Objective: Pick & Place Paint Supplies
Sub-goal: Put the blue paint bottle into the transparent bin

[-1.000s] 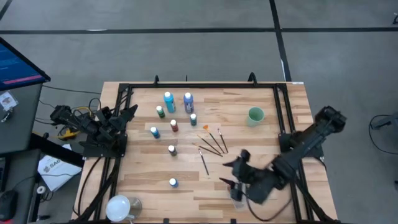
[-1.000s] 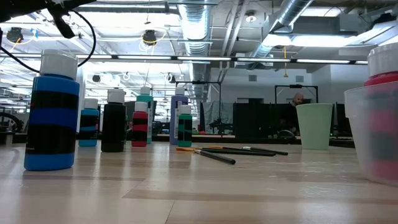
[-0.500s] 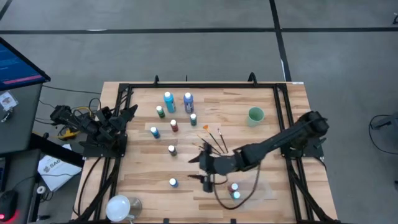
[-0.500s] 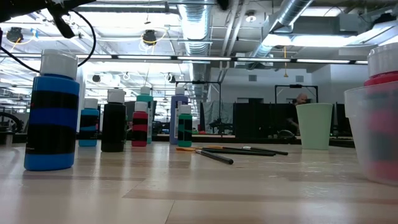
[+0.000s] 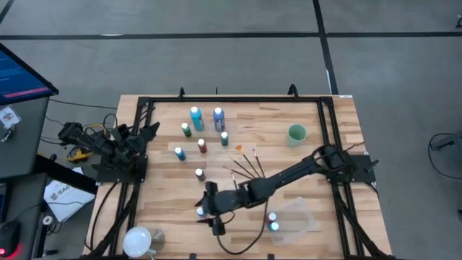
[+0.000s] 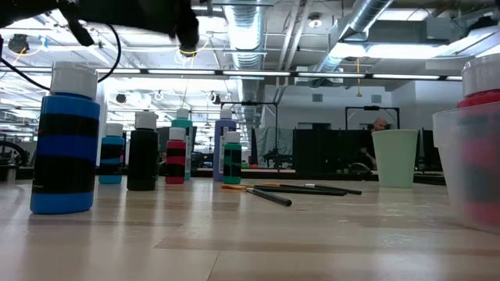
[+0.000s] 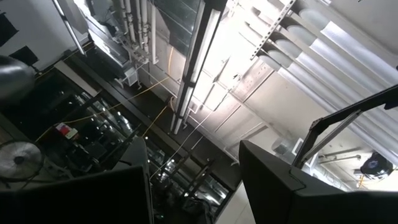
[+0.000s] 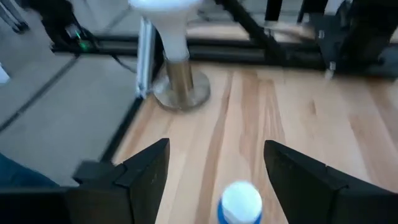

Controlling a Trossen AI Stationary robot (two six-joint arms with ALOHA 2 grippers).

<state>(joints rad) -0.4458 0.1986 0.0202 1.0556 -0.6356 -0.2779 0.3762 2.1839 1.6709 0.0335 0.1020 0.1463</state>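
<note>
blue bottle (image 8: 240, 203) seemingly between right gripper's (image 8: 214, 168) open fingers

The table (image 5: 289, 119) is pale, smooth planked wood; beside its clear plastic tub (image 5: 299, 214), bottles (image 5: 196, 118) look glossy; the frame (image 5: 231, 100) is matt black metal.

From above you get even, soft light on the counter (image 5: 303, 112), with only faint shadows. At counter height the ceiling strip lights (image 6: 258, 72) glare hard, and the nearest blue bottle (image 6: 66, 140) and the clear tub (image 6: 467, 164) sit soft and out of focus. Your left wrist view is washed out by a bright fixture (image 7: 196, 62); the right wrist view is smeared with blur
</note>
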